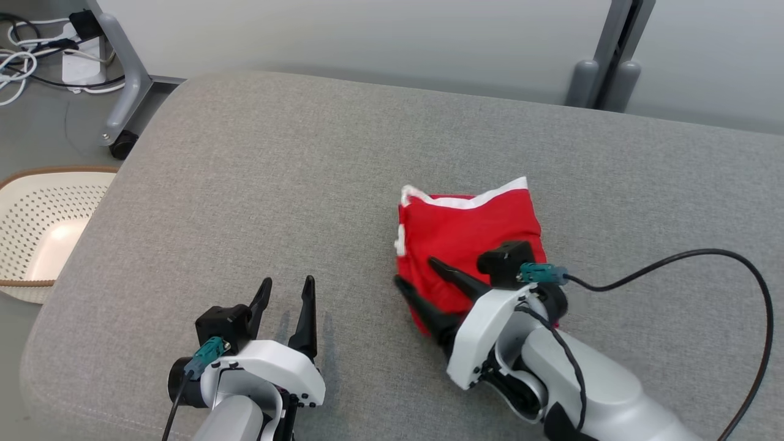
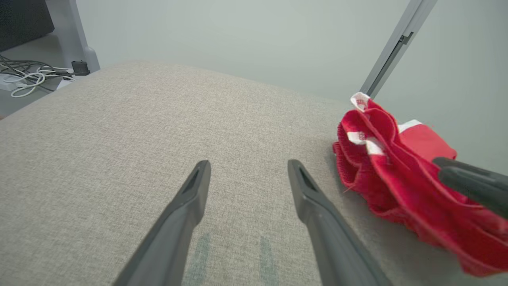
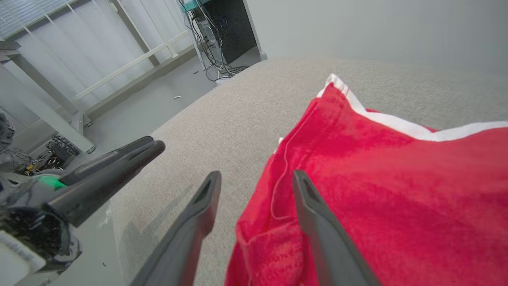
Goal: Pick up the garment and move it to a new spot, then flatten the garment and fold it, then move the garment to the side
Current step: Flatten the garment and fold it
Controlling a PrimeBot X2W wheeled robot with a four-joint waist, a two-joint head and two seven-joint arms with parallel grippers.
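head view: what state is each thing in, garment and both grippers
red garment, folded in a loose bundle, lying on the grey cushion
left gripper, open, over bare cushion
right gripper, open, astride the garment's edge, gripping nothing

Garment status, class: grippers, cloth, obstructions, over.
Left gripper open above cushion. Right gripper open at near edge of red garment. Garment bundled, resting on cushion. Nothing in the way.
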